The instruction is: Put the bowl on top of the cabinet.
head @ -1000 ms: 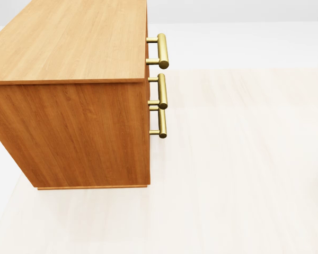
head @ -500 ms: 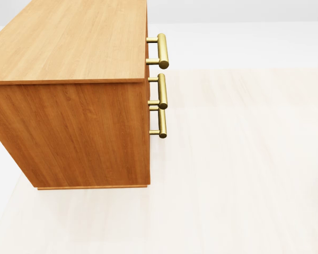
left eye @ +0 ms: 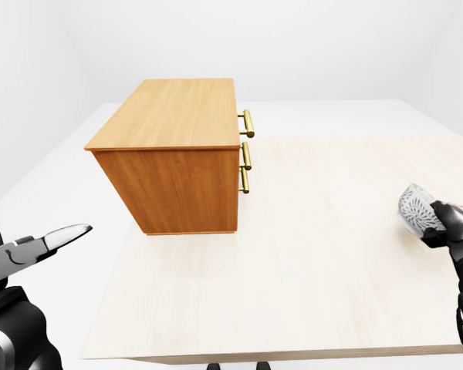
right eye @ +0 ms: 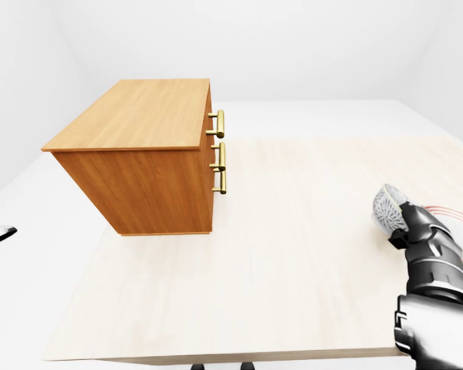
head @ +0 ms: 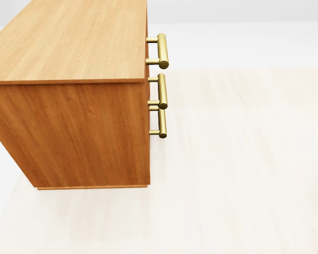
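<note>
- No brand, label or writing reads anywhere in your views.
- Your bowl (right eye: pixel 387 210), pale with a patterned wall, sits tipped on its side at the right of the table (right eye: pixel 293 254), well apart from the cabinet (left eye: pixel 177 154).
- Your right hand (right eye: pixel 417 227) is against the bowl; you cannot tell whether its fingers close round it.
- Your left hand (left eye: pixel 42 245) hangs low at the left of the left-eye view, fingers spread, gripping nothing.
- The cabinet's top is bare wood; three brass handles (head: pixel 161 84) stick out on its right face.
</note>
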{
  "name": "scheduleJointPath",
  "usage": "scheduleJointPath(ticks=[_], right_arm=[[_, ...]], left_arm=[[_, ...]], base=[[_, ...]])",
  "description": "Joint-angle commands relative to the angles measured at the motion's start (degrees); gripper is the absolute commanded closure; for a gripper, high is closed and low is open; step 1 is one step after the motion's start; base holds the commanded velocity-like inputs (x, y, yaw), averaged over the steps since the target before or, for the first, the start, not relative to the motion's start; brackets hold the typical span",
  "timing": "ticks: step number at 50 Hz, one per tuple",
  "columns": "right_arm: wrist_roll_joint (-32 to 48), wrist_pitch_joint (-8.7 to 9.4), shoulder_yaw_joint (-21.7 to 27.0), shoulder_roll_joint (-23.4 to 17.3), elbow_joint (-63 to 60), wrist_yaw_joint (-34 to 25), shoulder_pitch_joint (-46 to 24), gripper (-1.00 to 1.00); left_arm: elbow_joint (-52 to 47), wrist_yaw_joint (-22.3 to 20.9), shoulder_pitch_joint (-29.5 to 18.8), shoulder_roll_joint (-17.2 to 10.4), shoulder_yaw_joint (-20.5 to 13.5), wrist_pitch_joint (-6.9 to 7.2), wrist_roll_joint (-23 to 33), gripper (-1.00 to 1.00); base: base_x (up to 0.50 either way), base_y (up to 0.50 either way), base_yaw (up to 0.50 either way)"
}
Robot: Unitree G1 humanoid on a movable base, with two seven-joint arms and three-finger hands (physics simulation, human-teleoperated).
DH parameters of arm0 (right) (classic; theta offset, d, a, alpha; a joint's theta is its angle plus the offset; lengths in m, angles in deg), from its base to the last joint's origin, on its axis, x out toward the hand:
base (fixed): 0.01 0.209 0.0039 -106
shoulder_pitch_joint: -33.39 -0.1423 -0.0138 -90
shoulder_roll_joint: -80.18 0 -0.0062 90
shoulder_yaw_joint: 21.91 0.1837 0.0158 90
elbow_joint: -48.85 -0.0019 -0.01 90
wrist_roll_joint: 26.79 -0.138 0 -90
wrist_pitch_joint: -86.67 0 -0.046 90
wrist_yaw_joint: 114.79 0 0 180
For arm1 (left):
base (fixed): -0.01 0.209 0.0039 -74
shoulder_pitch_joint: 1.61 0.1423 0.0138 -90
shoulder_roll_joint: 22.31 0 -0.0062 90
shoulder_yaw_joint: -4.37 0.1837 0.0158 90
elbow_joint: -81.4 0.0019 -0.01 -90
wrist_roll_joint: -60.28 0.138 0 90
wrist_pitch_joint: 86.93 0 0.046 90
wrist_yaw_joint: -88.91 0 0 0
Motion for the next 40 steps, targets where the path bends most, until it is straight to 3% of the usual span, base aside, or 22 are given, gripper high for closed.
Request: scheduleJointPath(ticks=[1,7,8,9,10,13,14,16,17,21,27,28,33,34,35,40], right_arm=[[6.04,0.00,-1.98,-5.99,-3.55,-4.83,-15.48,1.00],[7.22,0.00,-1.13,-5.87,-3.24,-4.84,-15.89,1.00],[13.75,0.00,-6.25,-6.72,-5.41,-14.00,-31.20,1.00],[17.18,0.00,-7.50,-6.09,-4.65,-15.25,-36.76,1.00],[19.46,0.00,-7.75,-5.39,-4.11,-16.21,-39.99,1.00],[21.03,0.00,-6.42,-5.11,-3.79,-16.23,-40.33,1.00],[24.38,0.00,-8.37,-3.03,-3.76,-17.75,-46.07,1.00],[25.69,0.00,-7.48,-2.72,-3.18,-17.60,-46.68,1.00],[28.50,0.00,-9.24,0.38,-2.80,-18.04,-50.99,1.00],[33.04,0.00,-9.35,4.89,-1.54,-18.18,-55.54,1.00],[34.58,0.00,-7.94,5.22,-1.36,-18.18,-55.73,1.00],[36.81,0.00,-10.37,12.73,-0.20,-21.69,-63.67,1.00],[38.55,0.00,-9.47,14.88,0.38,-21.28,-65.21,1.00],[38.27,0.00,-9.31,19.67,0.69,-21.57,-67.93,1.00],[38.00,0.00,-9.03,21.72,0.85,-21.68,-68.78,1.00],[36.84,0.00,-8.06,25.76,0.80,-21.70,-69.81,1.00]], left_arm=[[0.04,-0.13,-0.05,0.08,0.15,0.00,0.18,-1.00],[0.06,-0.13,-0.05,0.07,0.15,0.00,0.18,-1.00],[-0.27,-0.10,0.06,0.12,0.67,0.00,0.59,-1.00],[-0.31,-0.10,-0.02,0.08,0.48,0.00,0.50,-1.00],[-0.20,-0.10,-0.12,0.03,0.34,0.00,0.41,-1.00],[-0.19,-0.11,-0.14,0.02,0.31,0.00,0.40,-1.00],[-0.33,-0.15,0.00,0.16,0.49,0.00,0.52,-1.00],[-0.34,-0.17,0.01,0.20,0.51,0.00,0.55,-1.00],[-0.48,-0.22,0.10,0.24,0.33,0.00,0.39,-1.00],[-0.56,-0.18,0.05,0.25,0.33,0.00,0.41,-1.00],[-0.57,-0.18,0.03,0.26,0.34,0.00,0.43,-1.00],[-1.23,-0.15,0.08,0.28,1.28,0.00,0.91,-1.00],[-1.50,-0.23,-0.04,0.30,0.95,0.00,0.70,-1.00],[-1.46,-0.27,-0.06,0.38,1.06,0.00,0.76,-1.00],[-1.40,-0.31,-0.09,0.41,1.19,0.00,0.85,-1.00],[-1.46,-0.37,-0.13,0.47,1.20,0.00,0.84,-1.00]], base=[[0.00,0.00,0.00],[0.00,0.00,0.00],[0.00,0.00,0.00],[0.00,0.00,0.00],[0.00,0.00,0.00],[0.00,0.00,0.00],[0.00,0.00,0.00],[0.00,0.00,0.00],[0.00,0.00,0.00],[0.00,0.00,0.00],[0.00,0.00,0.00],[0.00,0.00,0.00],[0.00,0.00,0.00],[0.00,0.00,0.00],[0.00,0.00,0.00],[0.00,0.00,0.00]])
